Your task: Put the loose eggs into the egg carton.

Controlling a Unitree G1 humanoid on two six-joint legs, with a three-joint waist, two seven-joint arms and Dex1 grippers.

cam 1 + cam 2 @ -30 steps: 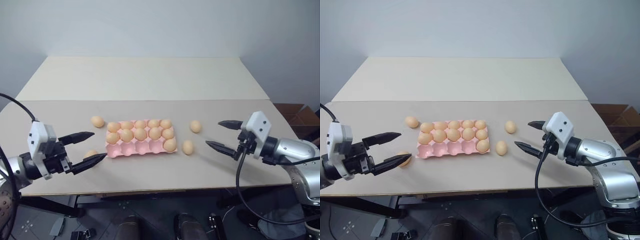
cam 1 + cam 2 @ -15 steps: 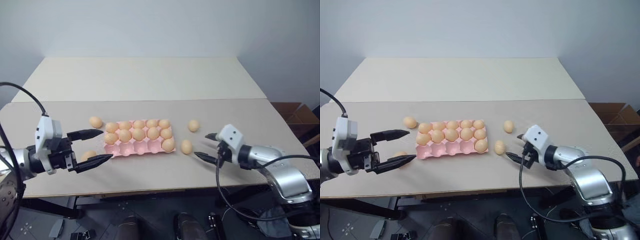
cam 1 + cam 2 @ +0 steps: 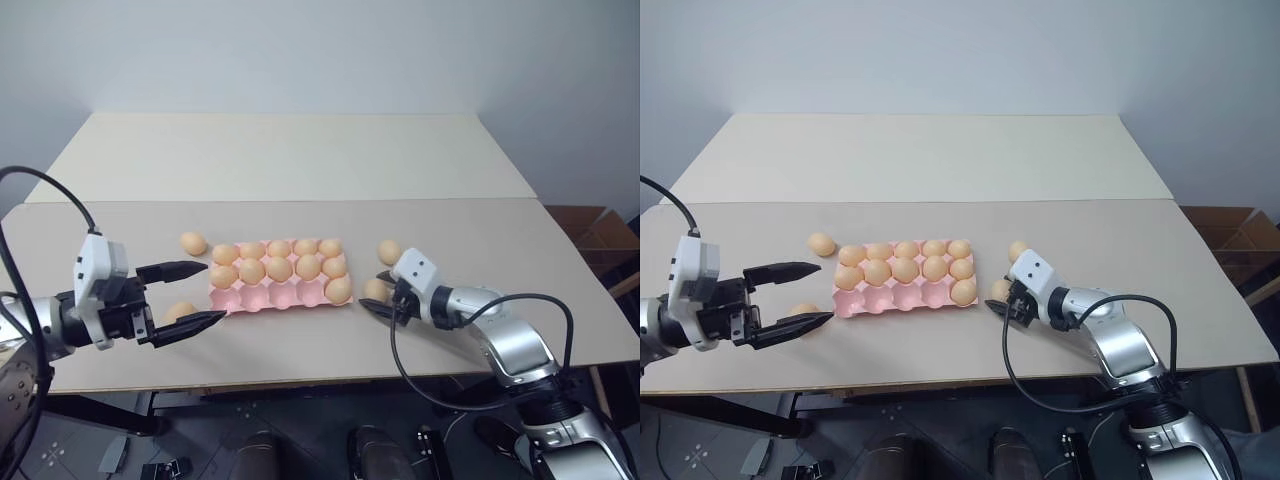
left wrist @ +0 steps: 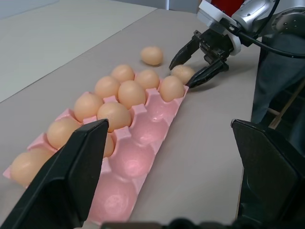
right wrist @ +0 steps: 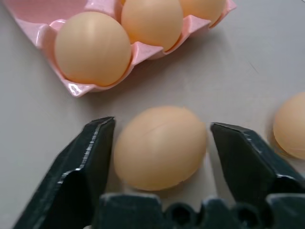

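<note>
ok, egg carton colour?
Pink. The egg carton shows best in the left wrist view, where its empty cups are close up.

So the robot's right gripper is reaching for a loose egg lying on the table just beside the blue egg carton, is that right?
Nearly: the egg carton is pink, not blue, as the left eye view shows. The rest holds. The right gripper has its fingers on either side of a loose egg lying on the table just beside the carton's corner, which the right wrist view shows close up.
</note>
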